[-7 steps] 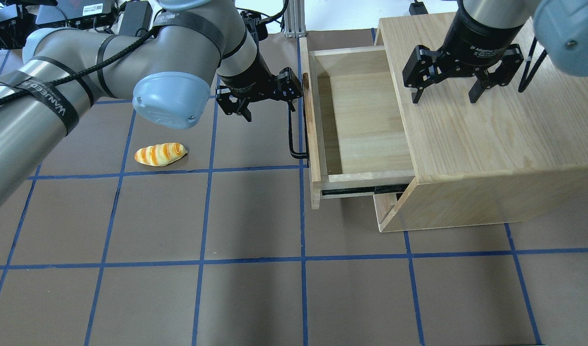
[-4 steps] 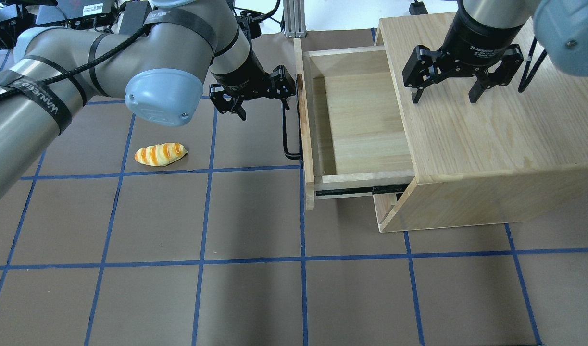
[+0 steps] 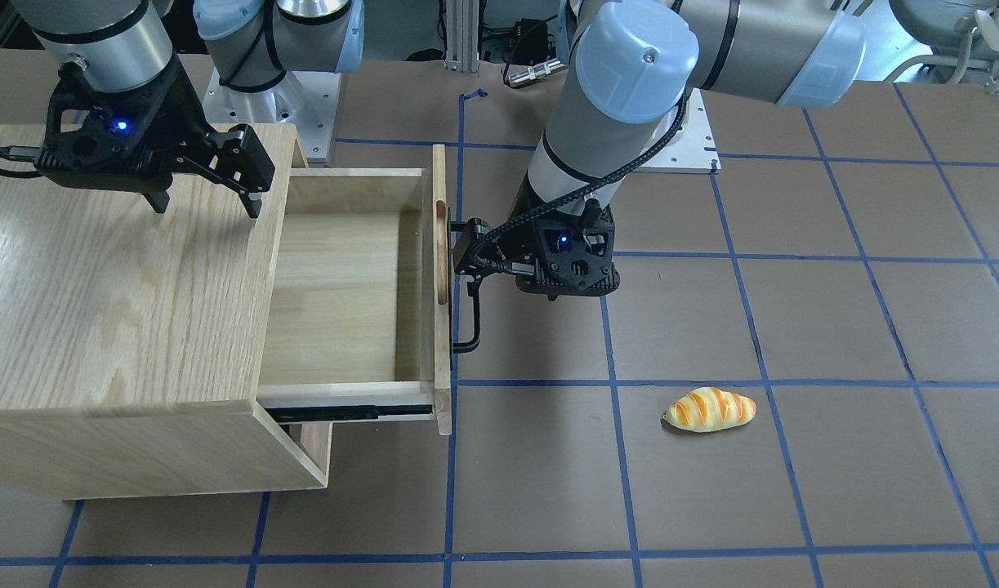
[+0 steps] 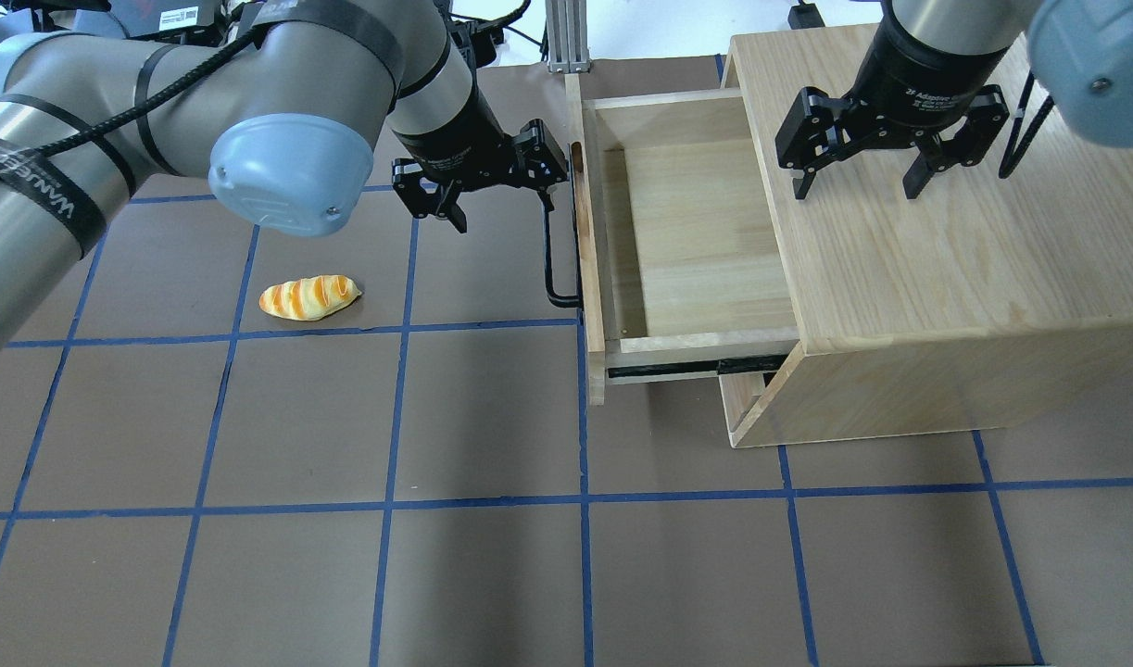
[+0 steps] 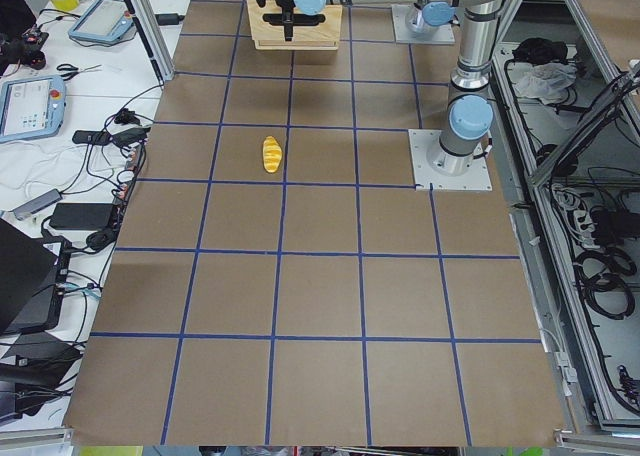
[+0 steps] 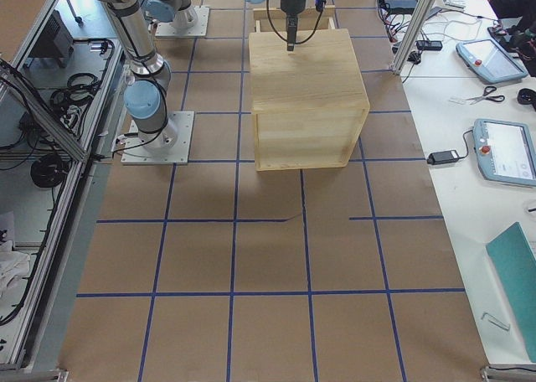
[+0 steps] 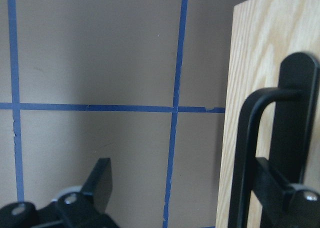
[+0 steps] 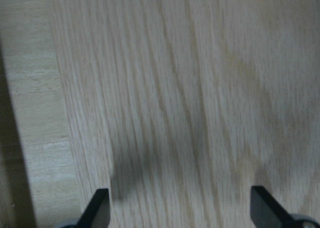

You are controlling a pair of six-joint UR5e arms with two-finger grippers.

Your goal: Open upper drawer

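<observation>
The upper drawer [image 4: 696,232] is pulled far out of the oak cabinet [image 4: 946,241] and is empty inside; it also shows in the front view [image 3: 344,286]. Its black bar handle [image 4: 549,250] runs along the front panel [image 4: 586,278]. My left gripper [image 4: 506,204] is open beside the panel. In the left wrist view the handle [image 7: 250,153] lies between the fingers, close to the right finger [image 7: 297,118]. My right gripper [image 4: 858,185] is open and empty, hovering above the cabinet top [image 8: 175,88].
A yellow-orange bread roll [image 4: 308,297] lies on the brown table to the left of the drawer in the top view, to its right in the front view [image 3: 709,409]. Blue tape lines grid the table. The drawer's black slide rail [image 4: 696,368] is exposed at the side.
The upper drawer has slid a little further out to the left, and my left gripper and arm moved left with it. The right gripper has not moved.
</observation>
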